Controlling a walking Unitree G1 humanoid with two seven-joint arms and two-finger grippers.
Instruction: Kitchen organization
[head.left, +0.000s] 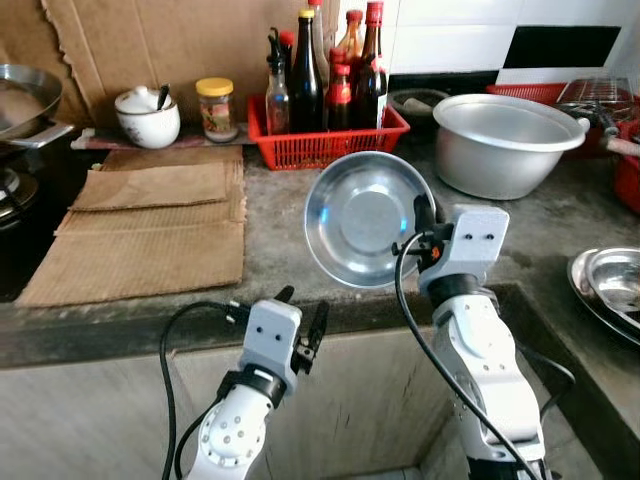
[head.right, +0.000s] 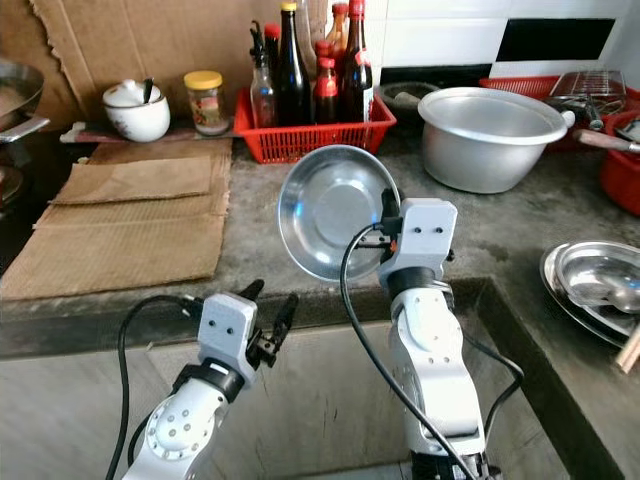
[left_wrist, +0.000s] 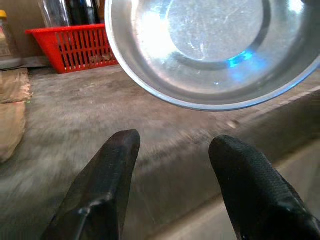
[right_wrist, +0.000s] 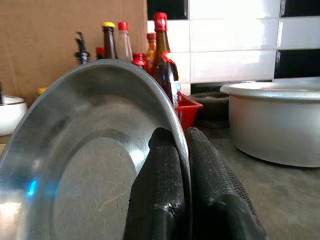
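My right gripper (head.left: 422, 222) is shut on the rim of a shallow steel bowl (head.left: 366, 218), holding it tilted on edge above the front of the grey counter (head.left: 280, 250). In the right wrist view the two black fingers (right_wrist: 165, 190) pinch the steel bowl (right_wrist: 80, 165) at its rim. My left gripper (head.left: 303, 322) stands open, lower down in front of the counter's edge, with nothing between its fingers. From the left wrist view the steel bowl (left_wrist: 210, 50) hangs just beyond the open fingertips (left_wrist: 120, 155).
A red basket (head.left: 325, 135) of sauce bottles stands at the back. A large aluminium pot (head.left: 500, 140) sits to its right. Steel plates (head.left: 610, 285) lie at the right edge. Brown cardboard sheets (head.left: 150, 225), a white sugar pot (head.left: 148, 115) and a jar (head.left: 216, 108) lie left.
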